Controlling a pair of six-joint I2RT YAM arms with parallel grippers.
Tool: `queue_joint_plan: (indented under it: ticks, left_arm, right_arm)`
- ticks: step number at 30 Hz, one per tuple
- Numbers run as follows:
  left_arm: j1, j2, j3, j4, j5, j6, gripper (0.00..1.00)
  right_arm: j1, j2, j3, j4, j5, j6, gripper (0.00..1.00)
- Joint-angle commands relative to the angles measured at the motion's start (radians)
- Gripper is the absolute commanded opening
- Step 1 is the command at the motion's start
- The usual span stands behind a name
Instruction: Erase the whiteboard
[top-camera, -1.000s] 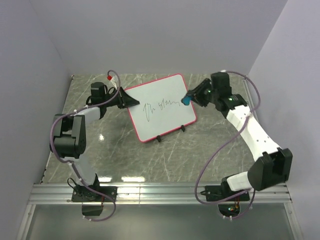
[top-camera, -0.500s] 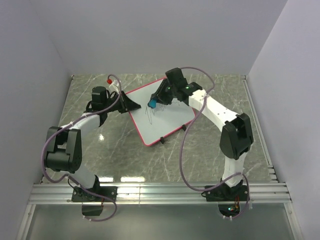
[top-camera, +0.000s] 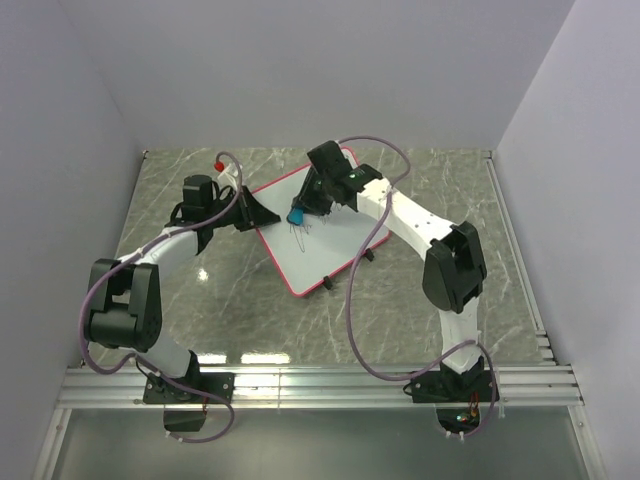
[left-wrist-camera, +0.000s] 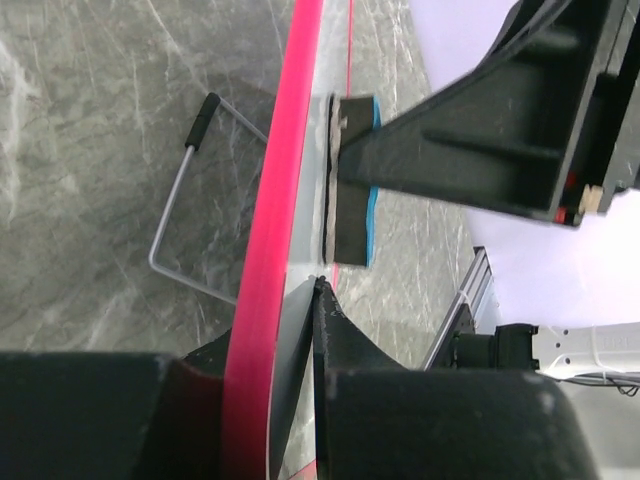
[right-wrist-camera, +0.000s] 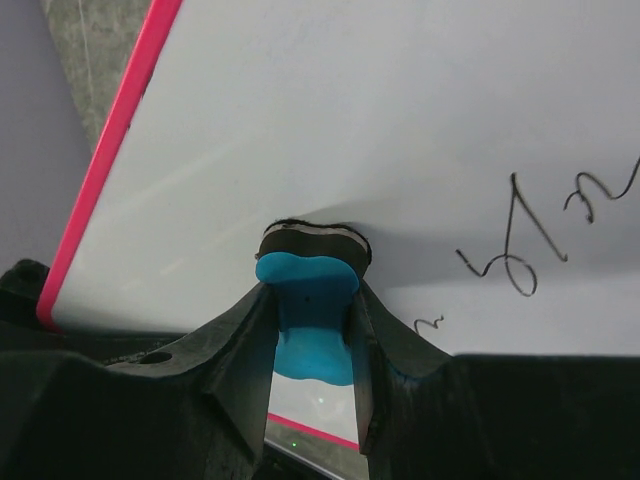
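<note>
The whiteboard (top-camera: 325, 245), white with a pink-red rim, lies on the table middle, tilted. Dark scribbles (top-camera: 303, 227) remain near its left part. My left gripper (top-camera: 262, 212) is shut on the board's left rim; the rim (left-wrist-camera: 275, 230) runs edge-on between its jaws. My right gripper (top-camera: 298, 212) is shut on the small blue eraser (right-wrist-camera: 306, 300) and presses its dark felt pad (right-wrist-camera: 315, 240) on the board face (right-wrist-camera: 400, 120), left of the written marks (right-wrist-camera: 520, 255). The eraser also shows in the left wrist view (left-wrist-camera: 350, 180).
A wire foot (left-wrist-camera: 185, 220) of the board rests on the grey marble table (top-camera: 180, 290). Two black clip feet (top-camera: 325, 283) sit at the board's near edge. White walls enclose the table; an aluminium rail (top-camera: 320, 385) runs along the front.
My right arm swung from the board's right edge across to its left part with the eraser. Much of the writing is still there. The board rotated somewhat under the left grip.
</note>
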Motion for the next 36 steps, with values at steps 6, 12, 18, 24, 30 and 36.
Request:
queue_joint_plan:
  ticks: [6, 12, 18, 24, 30, 36]
  left_arm:
    - [-0.019, -0.004, 0.044, -0.163, -0.035, 0.129, 0.0]
    - [-0.019, 0.008, 0.067, -0.163, -0.018, 0.121, 0.0]
    - [-0.019, 0.001, 0.067, -0.14, 0.002, 0.1, 0.0]
    - [-0.022, -0.013, 0.05, -0.136, 0.002, 0.097, 0.0]
    - [-0.041, -0.03, 0.038, -0.156, 0.005, 0.103, 0.0]
    - [-0.056, -0.044, 0.021, -0.178, -0.007, 0.118, 0.0]
  right_arm:
    - [0.079, 0.014, -0.074, -0.05, 0.016, -0.031, 0.0]
    - [0.115, -0.077, -0.334, 0.03, 0.014, -0.022, 0.0]
    - [0.16, -0.111, -0.486, 0.038, 0.041, -0.051, 0.0]
    - [0.177, -0.091, -0.441, 0.006, 0.091, -0.072, 0.0]
    - [0.129, -0.025, -0.133, -0.067, 0.18, -0.098, 0.0]
    - [0.003, 0.024, 0.061, -0.024, 0.139, -0.029, 0.0]
